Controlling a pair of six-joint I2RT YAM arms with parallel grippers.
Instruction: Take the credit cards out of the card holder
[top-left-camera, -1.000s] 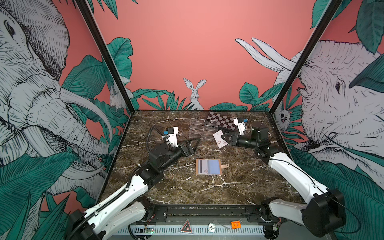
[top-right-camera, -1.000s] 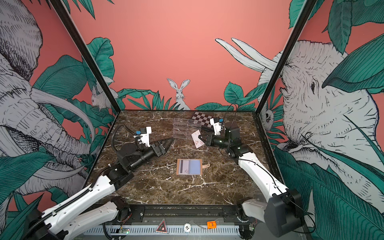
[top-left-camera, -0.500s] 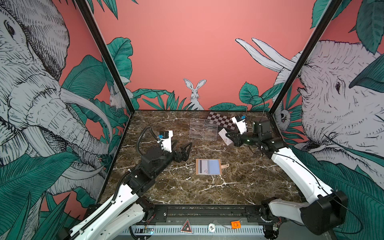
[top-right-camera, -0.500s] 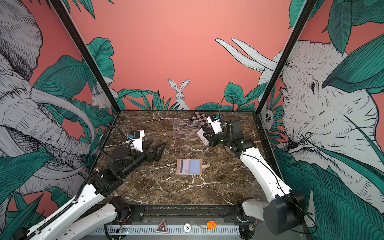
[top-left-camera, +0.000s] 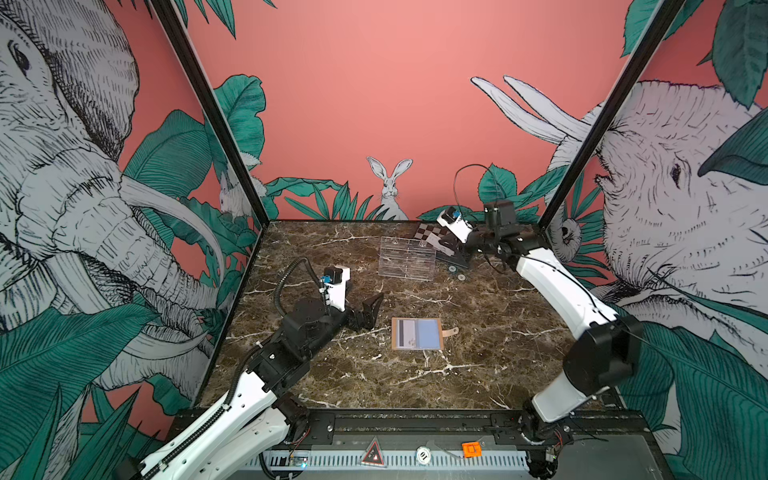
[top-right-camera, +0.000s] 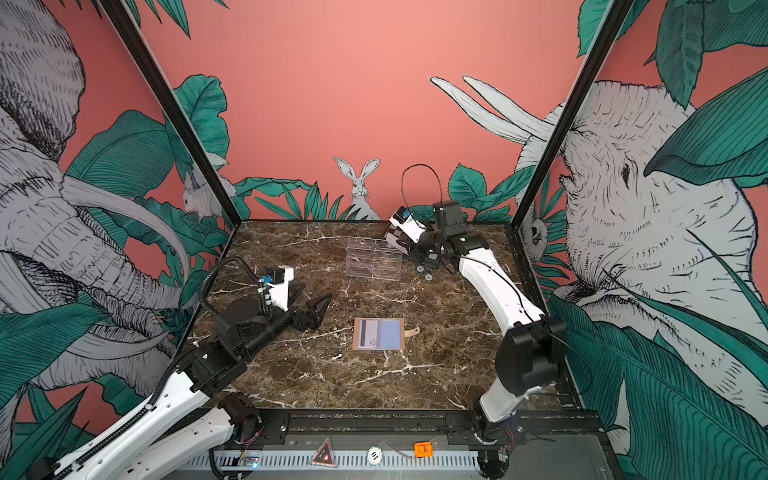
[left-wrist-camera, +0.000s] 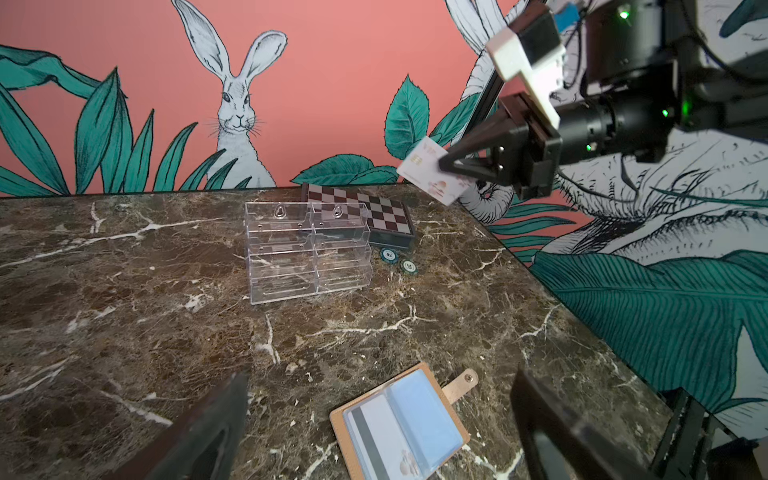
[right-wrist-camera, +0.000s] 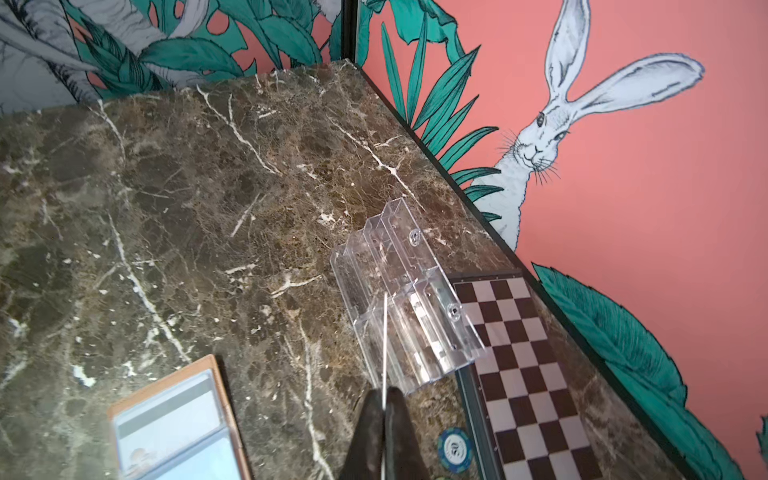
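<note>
Card holder (top-left-camera: 417, 339) lies open and flat near the middle of the table (top-left-camera: 478, 365) in both top views. Its long axis runs 9 to 3 o'clock, with the strap tab (top-left-camera: 451, 331) at 3 o'clock and 1 striped card (top-left-camera: 404, 334) in the sleeve on its 9 o'clock half. The left gripper (top-left-camera: 371, 311) hangs near the holder's 9 o'clock side, jaws spread wide and empty. The right gripper (top-left-camera: 441, 246) is well apart toward 1 o'clock, beside the clear tray (top-left-camera: 407, 257), pressed together on a white card (top-left-camera: 432, 240). From the left wrist, the card holder (left-wrist-camera: 428, 411) lies between the 2 spread fingers, with the striped card (left-wrist-camera: 370, 432) on the half away from the tab. Beyond it, the right gripper (left-wrist-camera: 446, 166) pinches its white card (left-wrist-camera: 434, 174) in the air above the checkered box (left-wrist-camera: 390, 216). From the right wrist, that white card (right-wrist-camera: 385, 340) shows edge-on between closed fingertips, crossing in front of the clear tray (right-wrist-camera: 399, 307). By my judgement the left arm is far nearer to the striped card, and its reach runs across the holder's long axis.
</note>
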